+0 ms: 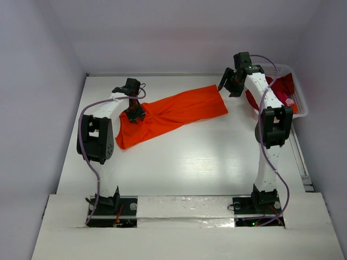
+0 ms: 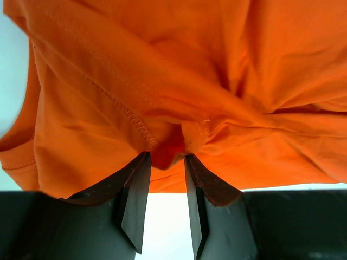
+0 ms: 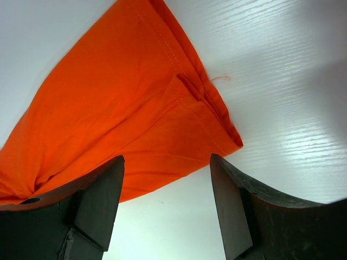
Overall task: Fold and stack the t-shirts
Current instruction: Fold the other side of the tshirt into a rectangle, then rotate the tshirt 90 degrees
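An orange t-shirt lay crumpled lengthwise on the white table, with the left tool partly open at a bunched fold near its left end, the right tool wide open and empty above its right corner, and the right arm partly hiding dark red t-shirts in a white basket.

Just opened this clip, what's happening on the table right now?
The left pincer is partly open at a bunched fold of the orange t-shirt, which lies stretched across the table. The right pincer is open over the shirt's other end, gripping nothing. Dark red shirts sit in the white basket at the far right. Nothing is folded or stacked yet.
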Robot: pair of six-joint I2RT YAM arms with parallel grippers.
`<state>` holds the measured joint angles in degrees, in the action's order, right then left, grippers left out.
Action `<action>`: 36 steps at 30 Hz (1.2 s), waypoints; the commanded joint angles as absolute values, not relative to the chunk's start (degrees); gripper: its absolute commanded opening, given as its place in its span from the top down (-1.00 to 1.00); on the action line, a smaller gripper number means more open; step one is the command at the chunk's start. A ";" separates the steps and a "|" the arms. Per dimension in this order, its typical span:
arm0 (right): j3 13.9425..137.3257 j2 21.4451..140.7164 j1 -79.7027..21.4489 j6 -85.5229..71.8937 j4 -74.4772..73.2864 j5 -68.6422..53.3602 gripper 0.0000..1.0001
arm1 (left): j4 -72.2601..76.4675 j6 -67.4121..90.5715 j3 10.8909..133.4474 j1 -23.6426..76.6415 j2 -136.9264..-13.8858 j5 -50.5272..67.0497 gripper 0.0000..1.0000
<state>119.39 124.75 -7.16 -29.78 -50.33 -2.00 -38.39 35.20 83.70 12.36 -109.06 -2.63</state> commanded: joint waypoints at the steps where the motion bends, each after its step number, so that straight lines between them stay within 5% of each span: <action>1: 119.44 123.40 -6.94 -29.97 -48.16 -2.90 -0.39 | -38.06 35.42 87.62 12.22 -108.54 -2.90 0.43; 14: 120.59 124.28 -6.94 -30.06 -48.34 -3.43 -0.39 | -37.44 35.24 87.19 12.22 -108.98 -3.69 0.45; 22: 120.50 124.10 -6.94 -29.97 -48.34 -3.34 -0.39 | -37.97 35.51 88.94 12.22 -110.21 -4.22 1.00; 36: 118.65 122.79 -6.94 -30.15 -47.55 -4.22 -0.37 | -43.94 34.89 106.43 12.22 -118.65 -5.54 1.00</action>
